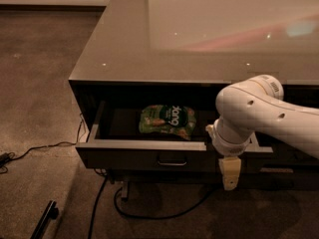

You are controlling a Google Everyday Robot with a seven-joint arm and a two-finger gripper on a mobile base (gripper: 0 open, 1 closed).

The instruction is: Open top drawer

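Note:
The top drawer (pixel 124 156) is a wide dark grey drawer under the glossy tabletop, and it stands pulled out toward me. Its small rectangular handle (pixel 172 162) sits at the middle of the front panel. A green snack bag (pixel 168 120) lies inside on the drawer floor. My gripper (pixel 229 176) hangs from the white arm (pixel 254 111) and points down in front of the drawer's front panel, to the right of the handle and apart from it. The arm hides the drawer's right end.
The cabinet has a large reflective top (pixel 199 29). Black cables (pixel 99 198) run over the brown floor under and left of the cabinet. A dark bar (pixel 45 220) lies on the floor at the lower left.

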